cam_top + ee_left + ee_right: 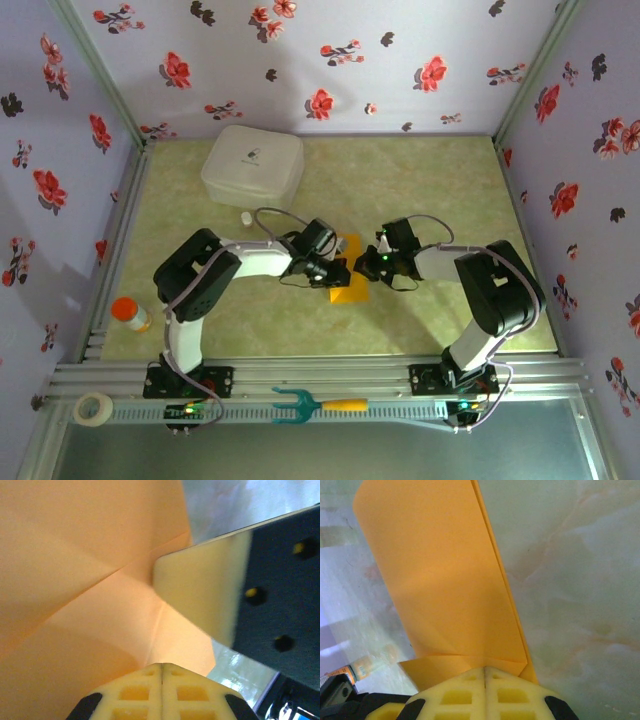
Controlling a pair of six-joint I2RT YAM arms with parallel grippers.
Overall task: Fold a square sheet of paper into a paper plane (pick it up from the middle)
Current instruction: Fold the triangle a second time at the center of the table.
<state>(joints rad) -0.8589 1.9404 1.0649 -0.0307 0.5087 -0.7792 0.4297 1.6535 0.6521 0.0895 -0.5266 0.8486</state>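
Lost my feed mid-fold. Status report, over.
Left hand shut on paper plane. Right hand shut on it too. White box sits behind, apart.

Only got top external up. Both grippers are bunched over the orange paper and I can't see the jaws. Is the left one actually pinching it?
Observer: Yes. In the left wrist view, the left gripper has its pads shut together on the paper plane, right where several creases meet.
Operator: And the right?
Observer: The right gripper is shut on the paper's near edge, where a narrow strip looks to be folded across.
Operator: Any long fold in yet?
Observer: The right wrist view shows a doubled layer running along the paper's long edge, on the image's right.
Operator: How tight is the spacing between grippers?
Observer: Very tight. In the left wrist view, the right gripper's finger appears to be against the paper, just beyond the left pads.
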